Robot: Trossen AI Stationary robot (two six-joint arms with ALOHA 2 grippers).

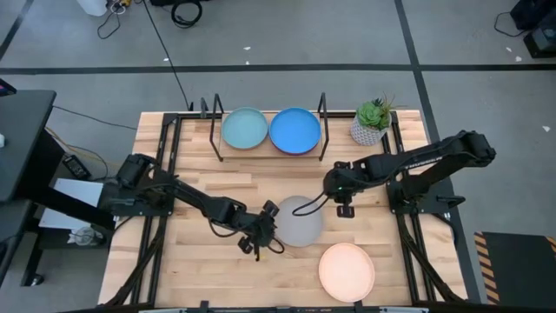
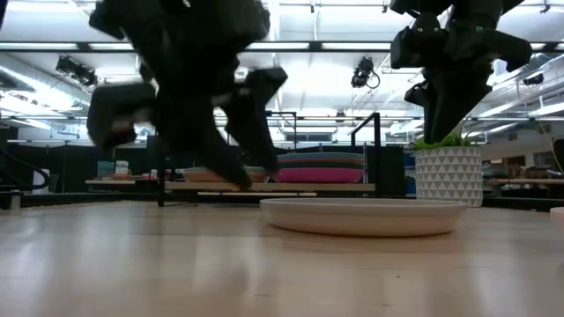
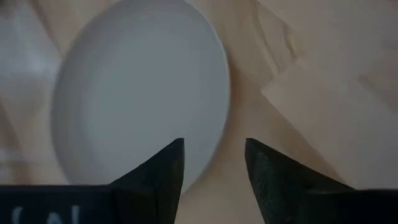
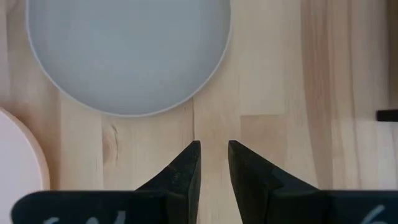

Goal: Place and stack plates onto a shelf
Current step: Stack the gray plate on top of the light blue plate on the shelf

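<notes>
Left claw (image 1: 263, 233) at grey plate's (image 1: 298, 221) left rim, fingers apart, nothing held; plate flat on surface (image 1: 226, 187) mid-front; right claw (image 1: 344, 202) just beside its right edge, narrow gap, empty; peach plate (image 1: 347, 270) near front edge; shelf (image 1: 269, 146) at back w/ turquoise (image 1: 244, 129) & blue (image 1: 294, 130) stacks side by side; bare wood between shelf & grey plate.

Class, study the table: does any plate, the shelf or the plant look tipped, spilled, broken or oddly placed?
Nothing stands out. The grey plate and peach plate lie flat on the table; two stacks sit level on the shelf; the plant stands upright.
</notes>
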